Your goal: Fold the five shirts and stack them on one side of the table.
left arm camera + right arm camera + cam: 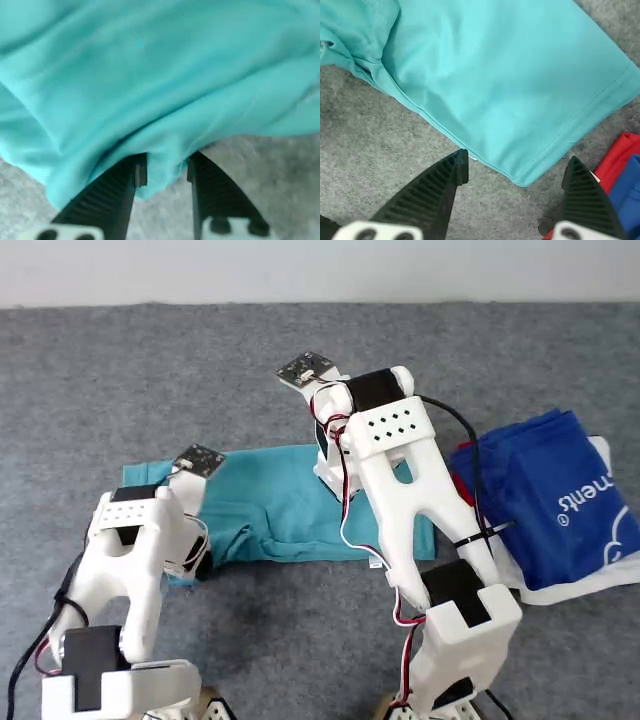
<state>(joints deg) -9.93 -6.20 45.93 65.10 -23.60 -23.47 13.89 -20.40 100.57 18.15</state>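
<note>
Left gripper [165,170] is closing on a bunched fold of the teal shirt [280,500], while right gripper [519,165] hangs spread wide over its hem, near the folded stack [550,500].

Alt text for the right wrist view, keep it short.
The right gripper, jaws wide open, hangs over the hemmed corner of a teal shirt lying on the grey table. Beside one finger lie red fabric and blue fabric.
</note>
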